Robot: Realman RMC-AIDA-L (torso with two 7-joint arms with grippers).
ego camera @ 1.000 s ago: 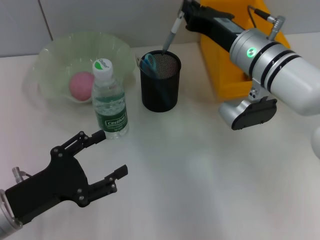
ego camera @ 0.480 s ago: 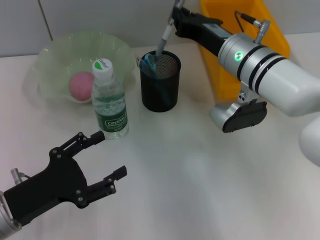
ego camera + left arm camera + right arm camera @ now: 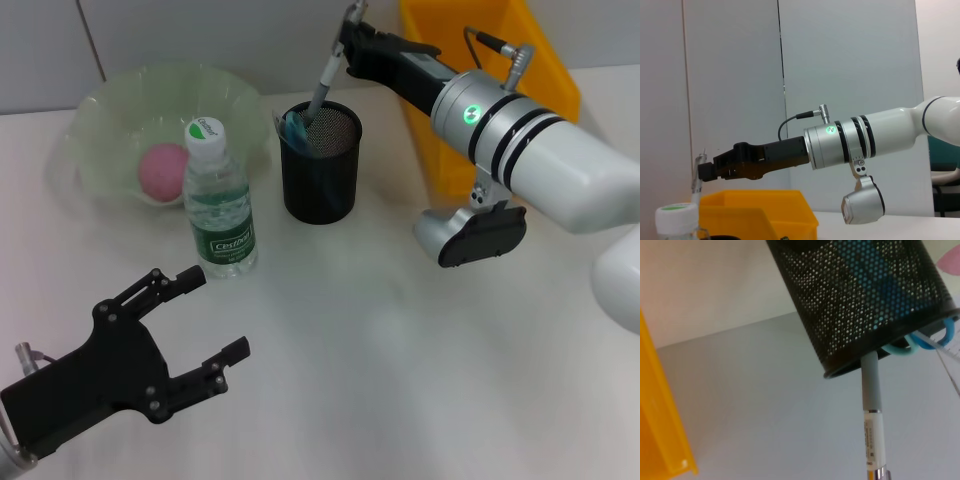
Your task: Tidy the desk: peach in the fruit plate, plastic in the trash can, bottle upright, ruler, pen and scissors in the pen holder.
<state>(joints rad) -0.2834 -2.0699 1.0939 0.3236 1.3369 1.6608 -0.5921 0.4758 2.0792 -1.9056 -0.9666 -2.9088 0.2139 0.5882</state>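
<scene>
My right gripper (image 3: 351,27) is shut on a grey pen (image 3: 324,78) and holds it tilted, its tip inside the rim of the black mesh pen holder (image 3: 320,165). Blue scissors (image 3: 295,124) stand in the holder. In the right wrist view the pen (image 3: 873,415) reaches the holder's rim (image 3: 865,295) beside the scissors' handles (image 3: 920,341). The bottle (image 3: 218,200) stands upright. The pink peach (image 3: 162,170) lies in the green fruit plate (image 3: 100,110). My left gripper (image 3: 195,315) is open and empty near the front left. No plastic scrap shows.
A yellow bin (image 3: 490,60) stands at the back right, behind my right arm. The left wrist view shows my right arm with the pen (image 3: 696,176) above the bottle cap (image 3: 674,215) and the bin (image 3: 755,215).
My right arm has moved left and lowered the pen, so its tip now enters the pen holder. My left gripper has drawn back a little toward the front.
</scene>
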